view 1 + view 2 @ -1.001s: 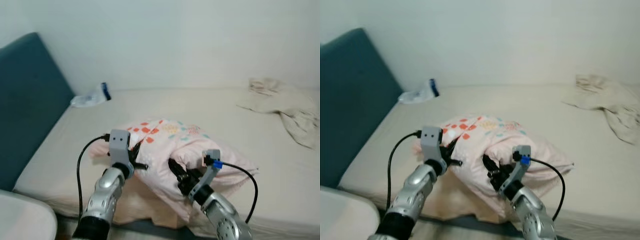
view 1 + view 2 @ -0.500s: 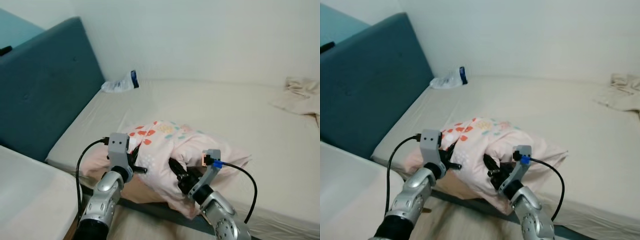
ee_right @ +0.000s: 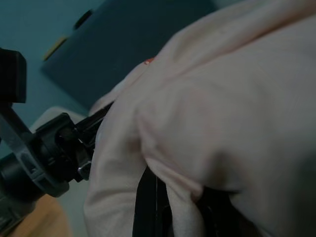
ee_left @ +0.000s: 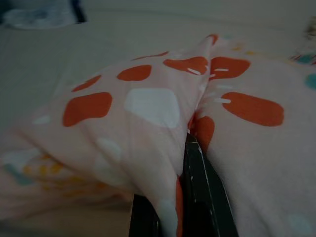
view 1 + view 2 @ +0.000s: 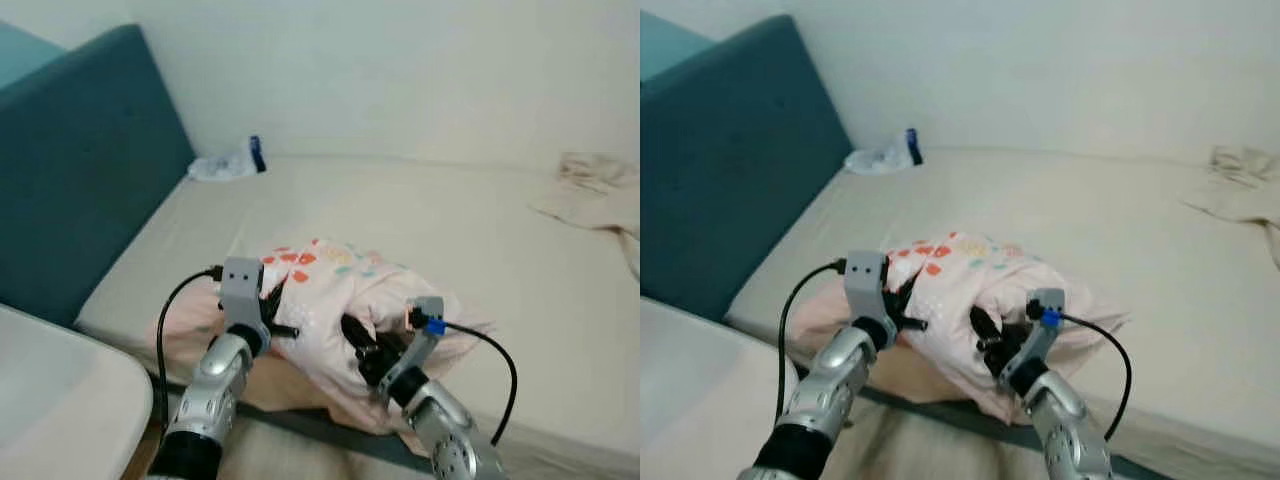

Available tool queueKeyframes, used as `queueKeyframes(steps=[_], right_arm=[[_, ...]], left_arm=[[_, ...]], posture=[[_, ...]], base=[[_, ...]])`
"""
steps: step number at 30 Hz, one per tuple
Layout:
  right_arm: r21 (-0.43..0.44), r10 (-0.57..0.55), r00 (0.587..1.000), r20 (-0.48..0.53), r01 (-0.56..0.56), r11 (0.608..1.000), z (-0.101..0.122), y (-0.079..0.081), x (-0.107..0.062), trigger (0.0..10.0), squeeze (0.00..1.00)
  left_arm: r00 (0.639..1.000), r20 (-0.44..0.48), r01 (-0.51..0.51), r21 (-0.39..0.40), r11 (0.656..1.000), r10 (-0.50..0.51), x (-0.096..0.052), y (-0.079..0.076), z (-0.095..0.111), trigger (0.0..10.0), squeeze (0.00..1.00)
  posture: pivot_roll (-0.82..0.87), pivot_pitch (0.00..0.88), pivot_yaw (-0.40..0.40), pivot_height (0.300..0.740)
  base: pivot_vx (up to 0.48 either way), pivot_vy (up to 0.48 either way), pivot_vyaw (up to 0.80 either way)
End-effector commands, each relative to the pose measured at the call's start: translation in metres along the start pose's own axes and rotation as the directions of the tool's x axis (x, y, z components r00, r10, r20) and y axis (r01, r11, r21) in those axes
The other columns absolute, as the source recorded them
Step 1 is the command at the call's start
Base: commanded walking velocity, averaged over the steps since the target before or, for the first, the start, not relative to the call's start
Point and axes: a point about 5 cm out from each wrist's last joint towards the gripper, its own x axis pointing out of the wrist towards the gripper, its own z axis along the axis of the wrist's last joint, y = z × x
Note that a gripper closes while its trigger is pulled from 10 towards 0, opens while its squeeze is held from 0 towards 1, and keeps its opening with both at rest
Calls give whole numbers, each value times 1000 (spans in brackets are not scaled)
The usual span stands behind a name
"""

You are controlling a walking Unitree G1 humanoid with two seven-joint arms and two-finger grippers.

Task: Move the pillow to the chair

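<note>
We have the pink pillow with orange and teal spots [image 5: 335,290] pinched in both left claw [image 5: 272,318] and right claw [image 5: 362,352], now pulled to the beige bed's [image 5: 470,230] near edge; chair next.

A wide bed [image 5: 470,230] with a beige sheet is seen stretching across the scene. A dark teal headboard [image 5: 75,170] is set along its left side. At the far left corner, by the white wall [image 5: 400,70], a clear plastic bag [image 5: 228,163] with a dark blue band is laid down. A crumpled beige cloth [image 5: 590,195] is spread at the far right. A white surface [image 5: 55,400] is seen near left.
</note>
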Motion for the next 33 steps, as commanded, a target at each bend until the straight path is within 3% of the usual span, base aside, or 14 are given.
queueKeyframes(steps=[1, 25, 31, 32, 33], right_arm=[[-2, 84, 996, -13, -84, 996, -3, 17, 9, 10000, 0], [3, 94, 996, -1, -94, 996, -2, 18, 8, 10000, 0], [21, 193, 981, 16, -193, 981, 3, 30, 8, 10000, 0], [28, 232, 973, 21, -232, 972, 4, 34, 8, 10000, 0], [28, 232, 973, 21, -232, 972, 4, 34, 8, 10000, 0]], left_arm=[[999, -27, 18, 17, 1000, -18, -2, -2, -6, 10000, 0], [998, -56, 44, 51, 998, -41, -4, -6, -12, 10000, 0], [999, 1, 37, -33, 999, -37, -3, -7, -3, 10000, 0], [998, 39, 61, -99, 993, -57, -2, -10, 3, 10000, 0], [998, 39, 61, -99, 993, -57, -2, -10, 3, 10000, 0]], posture=[[-133, 94, 114, 740], [-135, 102, 116, 740], [-132, 101, 114, 740], [-131, 99, 112, 740], [-131, 99, 112, 740]], base=[[0, 0, 763], [0, 0, 762], [0, 0, 763], [0, 0, 763], [0, 0, 763]])
